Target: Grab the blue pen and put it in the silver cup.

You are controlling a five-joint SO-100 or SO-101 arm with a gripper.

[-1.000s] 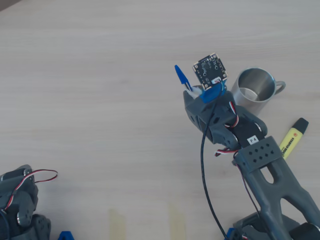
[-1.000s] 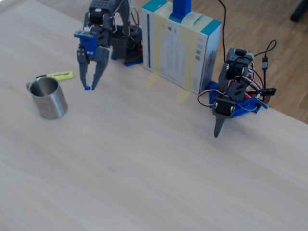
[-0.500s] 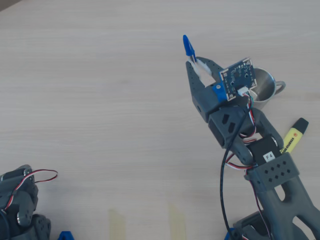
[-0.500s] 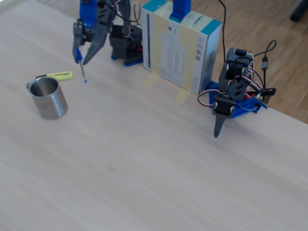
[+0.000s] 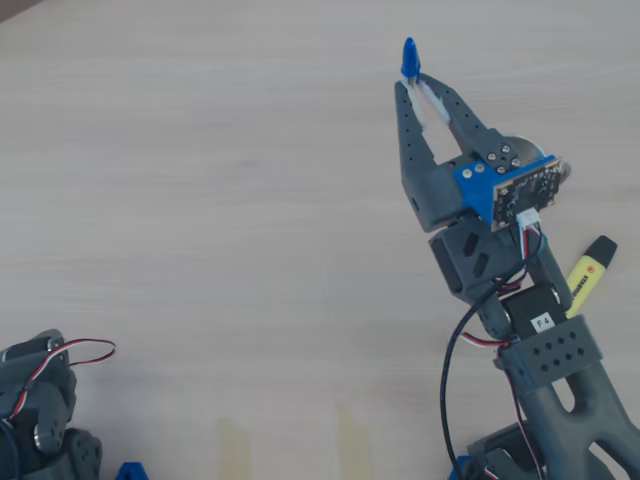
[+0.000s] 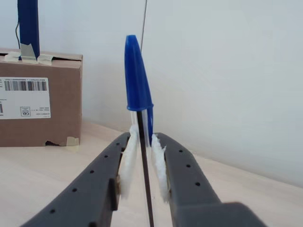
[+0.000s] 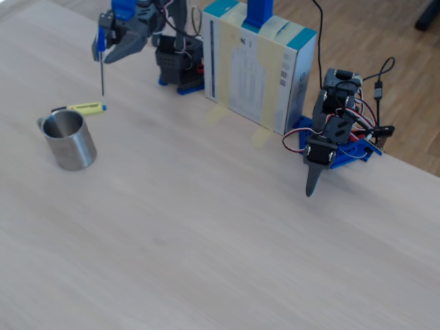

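Fixed view, far left: silver cup (image 7: pixel 67 140) stands upright on the worktop (image 7: pixel 227 227), yellow highlighter (image 7: pixel 85 107) lying just behind it. Above them the gripper (image 7: pixel 103 42) has its jaws nearly closed, clamped on the blue pen (image 7: pixel 102 65), which hangs upright, clear of the worktop. Wrist view: white-padded fingers (image 6: pixel 128 161) pinch the barrel just below the blue cap (image 6: pixel 137 75). Cardboard box (image 7: pixel 258 65) stands to the left.

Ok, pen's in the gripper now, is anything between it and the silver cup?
Nothing visible blocks it. In the fixed view the gripper holds the blue pen upright in the air, and the silver cup stands open below and slightly left. The yellow highlighter lies flat behind the cup, under the pen's path.
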